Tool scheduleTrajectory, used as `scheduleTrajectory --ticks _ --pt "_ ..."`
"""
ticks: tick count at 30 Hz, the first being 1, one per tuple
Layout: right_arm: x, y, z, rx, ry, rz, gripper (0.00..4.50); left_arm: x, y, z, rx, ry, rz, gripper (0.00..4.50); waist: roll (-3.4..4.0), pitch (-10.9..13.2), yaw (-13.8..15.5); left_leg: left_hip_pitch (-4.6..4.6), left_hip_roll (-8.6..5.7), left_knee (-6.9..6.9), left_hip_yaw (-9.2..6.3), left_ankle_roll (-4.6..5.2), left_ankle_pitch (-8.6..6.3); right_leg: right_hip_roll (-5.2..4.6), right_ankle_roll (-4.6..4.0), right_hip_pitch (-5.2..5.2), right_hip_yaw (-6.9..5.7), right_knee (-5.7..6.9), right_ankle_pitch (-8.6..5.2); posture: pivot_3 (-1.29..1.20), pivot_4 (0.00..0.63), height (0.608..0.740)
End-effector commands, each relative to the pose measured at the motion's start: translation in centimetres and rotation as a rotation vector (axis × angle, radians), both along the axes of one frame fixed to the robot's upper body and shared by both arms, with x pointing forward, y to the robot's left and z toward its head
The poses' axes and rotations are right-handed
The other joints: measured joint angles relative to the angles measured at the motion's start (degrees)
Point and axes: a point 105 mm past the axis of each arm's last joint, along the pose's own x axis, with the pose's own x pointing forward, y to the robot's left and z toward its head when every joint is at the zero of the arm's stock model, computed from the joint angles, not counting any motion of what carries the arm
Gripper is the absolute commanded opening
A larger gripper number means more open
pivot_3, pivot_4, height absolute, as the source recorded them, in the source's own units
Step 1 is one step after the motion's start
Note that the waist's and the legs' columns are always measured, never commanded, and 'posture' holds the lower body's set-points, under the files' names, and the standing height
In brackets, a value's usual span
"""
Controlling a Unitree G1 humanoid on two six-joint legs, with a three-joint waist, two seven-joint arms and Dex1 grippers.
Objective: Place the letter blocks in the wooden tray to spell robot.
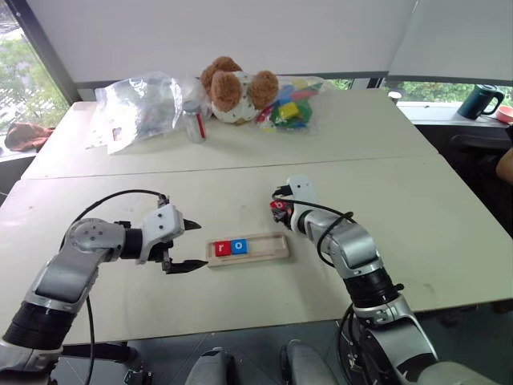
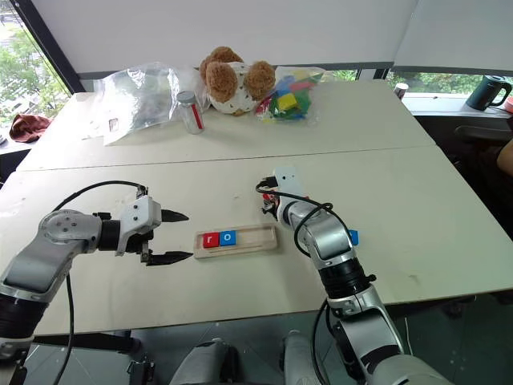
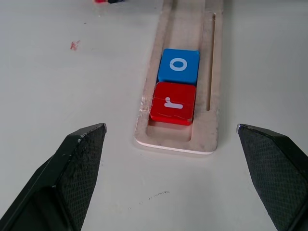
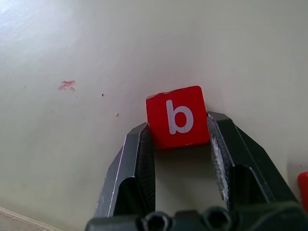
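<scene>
A: Starting at the left, what is the left hand [image 1: 189, 245] doing?

B: It hovers just off the left end of the long pale wooden tray [image 1: 268, 249], its two black fingers spread wide with nothing between them.

A: And the tray itself?

B: It lies on the cream tabletop [image 1: 417, 216] between the two arms. Two flat square letter blocks already sit at its left end, touching: a red block with a white "r" [image 3: 173, 103], then a blue block with a white "o" [image 3: 178, 66]. The groove beyond them is bare.

A: So two of five are placed. Where is the next one?

B: Just behind the tray's right end, the right hand [image 4: 181, 126] has closed its fingers on the sides of a red block with a white "b" [image 4: 177, 117]. The block seems to rest on the tabletop, not yet lifted, though that is hard to judge from this angle.

A: What remains?

B: I'd say the "b" has to go third, beside the "o", then a second "o" and a "t". A small blue block [image 2: 353, 237] lies on the tabletop just right of the right arm; its letter is too small to read. A sliver of another red piece [image 4: 303, 184] lies near the right hand.

A: Anything else?

B: A brown teddy bear [image 1: 233, 87] and plastic bags, close together at the far edge.
</scene>
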Motion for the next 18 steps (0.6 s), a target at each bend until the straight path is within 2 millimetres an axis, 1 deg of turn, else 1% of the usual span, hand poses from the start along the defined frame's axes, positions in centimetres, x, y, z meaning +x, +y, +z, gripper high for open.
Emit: scheduleTrajectory --ticks 1,2,4,5,7,8,10,14,18 --pt "-1.9 -1.5 3.8 -0.039 -0.154 0.004 1.12 -0.3 -1.2 1.3 -0.044 -0.019 -0.049 4.5 0.02 0.0 0.7 -0.03 -0.01 0.0 -0.04 0.0 0.0 -0.01 0.0 -0.03 -0.01 0.0 0.0 0.0 0.15 0.74" --pt "-2.8 -2.1 4.0 -0.039 -0.155 -0.016 1.12 -0.3 -1.4 1.3 -0.044 -0.02 -0.061 4.5 0.01 0.0 1.0 -0.15 -0.02 -0.01 -0.09 0.0 0.0 -0.02 0.0 -0.11 -0.02 -0.02 0.0 0.0 0.15 0.74" --pt "-4.4 -4.3 3.9 -0.037 -0.132 -0.134 1.12 -0.2 -1.7 1.4 -0.037 -0.032 -0.077 4.5 0.01 0.0 1.5 -0.26 -0.02 -0.02 -0.08 0.0 -0.02 -0.02 0.0 -0.2 -0.01 -0.04 0.0 0.0 0.15 0.74" --pt "-5.3 -5.4 3.7 -0.01 -0.099 -0.223 1.12 0.0 -1.8 1.4 -0.034 -0.038 -0.081 4.5 0.0 0.0 1.7 -0.29 -0.02 -0.03 -0.09 0.01 -0.03 -0.01 0.0 -0.22 -0.01 -0.06 0.0 0.0 0.15 0.74" --pt "-7.5 -6.5 3.1 0.086 -0.017 -0.358 1.12 0.1 -2.1 1.4 -0.037 -0.028 -0.1 4.5 -0.01 0.0 1.7 -0.36 -0.02 0.01 -0.11 0.0 -0.02 0.0 0.0 -0.24 -0.02 -0.07 0.0 0.0 0.15 0.74" --pt "-8.5 -6.7 2.9 0.121 0.015 -0.394 1.12 0.1 -2.2 1.4 -0.038 -0.021 -0.109 4.5 -0.01 0.0 1.7 -0.38 -0.02 0.01 -0.11 -0.02 -0.01 -0.01 0.0 -0.24 -0.01 -0.08 0.0 0.0 0.15 0.74" --pt "-9.4 -6.6 2.3 0.164 0.057 -0.419 1.12 0.3 -2.4 1.3 -0.036 -0.013 -0.125 4.5 0.0 0.0 1.6 -0.37 -0.05 0.07 -0.09 -0.02 0.0 -0.01 0.0 -0.23 0.0 -0.06 0.0 0.0 0.15 0.74" --pt "-10.2 -6.7 0.6 0.237 0.133 -0.471 1.12 0.9 -2.6 1.2 -0.027 -0.009 -0.152 4.5 0.01 0.0 1.5 -0.13 -0.07 0.07 -0.06 -0.02 0.0 0.03 0.0 -0.07 0.01 -0.03 0.0 0.0 0.15 0.74" --pt "-10.5 -6.4 -0.8 0.285 0.202 -0.512 1.12 1.2 -2.8 1.1 -0.025 -0.01 -0.166 4.5 0.03 0.0 1.4 -0.1 -0.06 0.0 -0.06 -0.02 0.0 0.09 0.0 -0.07 0.0 -0.02 -0.01 0.0 0.15 0.74"
